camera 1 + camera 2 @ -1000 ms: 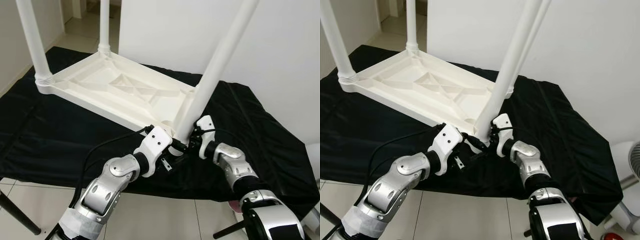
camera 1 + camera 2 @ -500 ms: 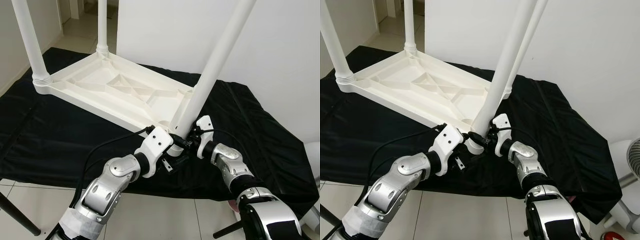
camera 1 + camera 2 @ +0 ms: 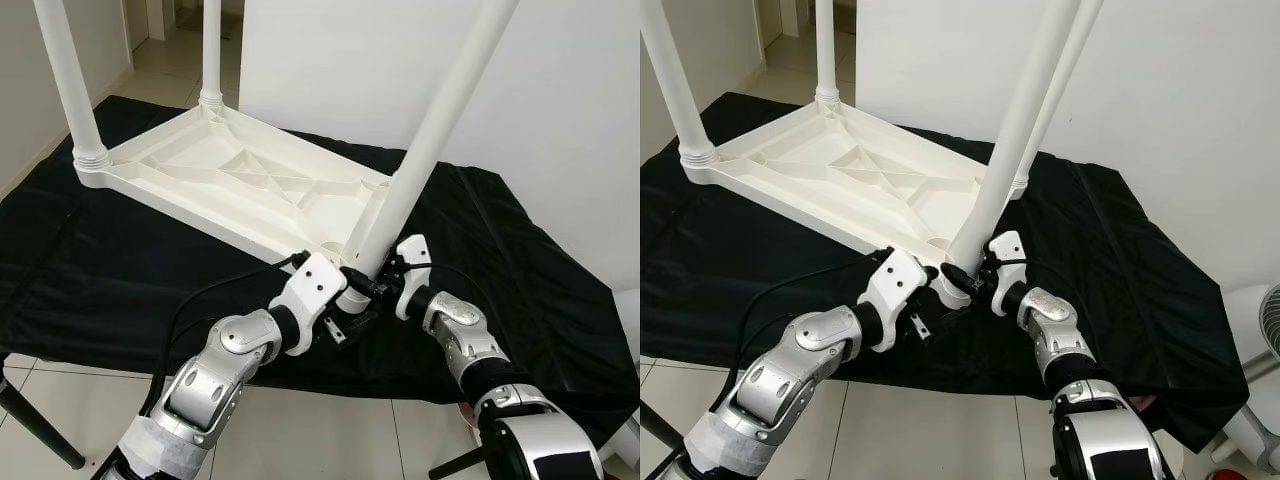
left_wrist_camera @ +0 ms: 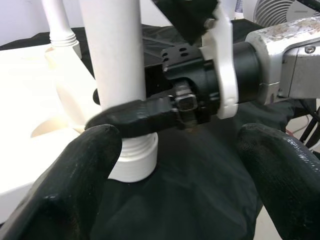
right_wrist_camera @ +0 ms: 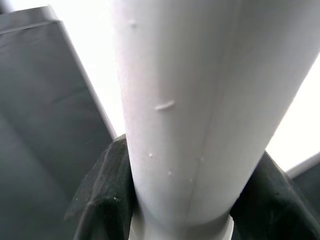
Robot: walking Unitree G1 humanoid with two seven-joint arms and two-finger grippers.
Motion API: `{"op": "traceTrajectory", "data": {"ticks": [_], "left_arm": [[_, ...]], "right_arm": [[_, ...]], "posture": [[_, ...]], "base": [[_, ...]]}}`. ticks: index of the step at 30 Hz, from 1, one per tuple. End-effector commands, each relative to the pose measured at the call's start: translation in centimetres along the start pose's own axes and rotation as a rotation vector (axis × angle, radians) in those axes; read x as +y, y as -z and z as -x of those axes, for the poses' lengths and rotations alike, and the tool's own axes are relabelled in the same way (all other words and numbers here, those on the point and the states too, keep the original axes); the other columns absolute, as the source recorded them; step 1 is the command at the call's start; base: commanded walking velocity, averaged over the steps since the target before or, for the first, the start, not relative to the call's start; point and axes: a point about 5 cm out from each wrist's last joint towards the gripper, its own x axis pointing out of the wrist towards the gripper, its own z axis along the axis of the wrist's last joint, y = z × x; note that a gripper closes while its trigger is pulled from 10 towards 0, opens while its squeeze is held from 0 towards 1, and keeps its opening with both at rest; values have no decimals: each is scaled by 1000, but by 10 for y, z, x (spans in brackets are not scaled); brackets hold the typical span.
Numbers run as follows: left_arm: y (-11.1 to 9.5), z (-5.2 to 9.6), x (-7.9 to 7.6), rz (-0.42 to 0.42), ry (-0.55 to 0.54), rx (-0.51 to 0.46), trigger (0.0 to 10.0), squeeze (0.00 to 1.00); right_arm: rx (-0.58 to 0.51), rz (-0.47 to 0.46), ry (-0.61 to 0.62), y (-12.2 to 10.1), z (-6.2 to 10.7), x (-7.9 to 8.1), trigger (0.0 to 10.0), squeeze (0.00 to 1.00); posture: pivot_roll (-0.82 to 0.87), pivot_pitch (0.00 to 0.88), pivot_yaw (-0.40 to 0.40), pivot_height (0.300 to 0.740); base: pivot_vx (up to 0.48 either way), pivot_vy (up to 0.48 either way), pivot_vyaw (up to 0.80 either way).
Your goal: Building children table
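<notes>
A: Where's the tabletop (image 3: pixel 235 180)?

B: Upside down on the black cloth (image 3: pixel 90 270), filling the upper left and centre of the frame, ribbed underside up. Legs stand at its far corners, and the near leg (image 3: pixel 420 150) slants from the lower centre up to the upper right, its threaded base at the near corner socket.

A: And the arms?

B: The left end effector (image 3: pixel 345 322) sits just left of that base with its fingers (image 4: pixel 70 175) spread wide, gripping nothing. The right end effector (image 3: pixel 365 285) is clamped on the leg right above the threaded collar (image 4: pixel 135 160).

A: How will it handle?

B: I judge it to be light, hollow, stiff moulded plastic with a smooth, slippery skin. Low near the collar looks the best hold: the long leg levers hard if taken high. The tabletop may slide on the cloth, so steadying its near edge seems wise.
</notes>
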Motion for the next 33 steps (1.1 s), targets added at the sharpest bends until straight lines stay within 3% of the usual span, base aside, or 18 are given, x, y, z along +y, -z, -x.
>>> {"op": "traceTrajectory", "data": {"ticks": [1, 10, 14, 19, 23, 29, 30, 33], "left_arm": [[-3, -2, -7, 0, 34, -10, 10000, 0], [-2, -2, -10, 5, 44, -7, 10000, 0], [-1, -3, -10, 4, 47, -7, 10000, 0], [-2, -3, -10, 4, 46, -7, 10000, 0], [-2, -4, -13, 9, 54, -13, 10000, 0], [-2, -4, -13, 9, 57, -12, 10000, 0], [-1, -4, -14, 8, 59, -11, 10000, 0], [-2, -4, -14, 7, 60, -11, 10000, 0]], "right_arm": [[70, 4, 103, 11, 10, -10, 10000, 0], [71, -59, 335, 10, 8, -6, 10000, 0], [54, -60, 513, 9, 7, 9, 10000, 0], [41, -57, 557, 7, 6, 18, 10000, 0], [-11, -73, 614, 2, 4, 37, 10000, 0], [-44, -97, 625, -4, 8, 34, 10000, 0], [-59, -97, 615, -6, 9, 32, 10000, 1000], [-72, -98, 611, -8, 11, 29, 10000, 1000]], "posture": [[59, 0, -180, 740], [54, 0, -179, 740], [51, 0, -180, 740], [51, 0, -180, 740], [55, 0, -192, 740], [54, 0, -192, 740], [53, 0, -191, 740], [53, 0, -191, 740]], "base": [[0, 0, 0], [0, 0, 0], [0, 0, 0], [0, 0, 0], [0, 0, 0], [0, 0, 0], [0, 0, 0], [0, 0, 0]]}}
